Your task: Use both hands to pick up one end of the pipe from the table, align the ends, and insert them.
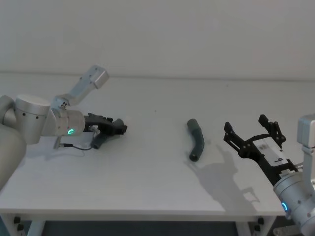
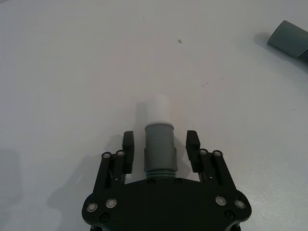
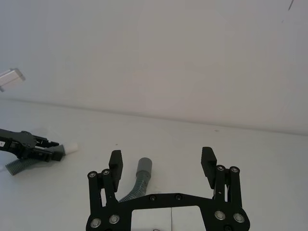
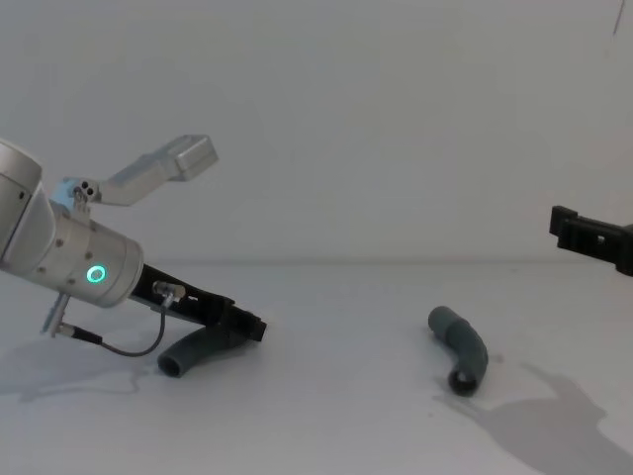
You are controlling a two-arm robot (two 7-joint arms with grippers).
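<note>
**Pipe piece (image 1: 197, 140) lying loose on the table (image 1: 147, 187)**

The right gripper (image 1: 245, 124) is hovering wide open and empty, just right of the pipe piece. Well left of it, the left gripper (image 1: 120, 129) is straddling a second piece's (image 4: 193, 351) cuff (image 2: 159, 139), fingers (image 2: 127, 144) slightly parted, not gripping.

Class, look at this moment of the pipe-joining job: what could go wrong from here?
1. The left tool has its fingers either side of the left piece's cuff, with gaps showing; closing off-centre could nudge the smooth cuff aside.
2. The right tool is open and apart from the bent right piece lying on the table; a glancing touch might roll it.
</note>
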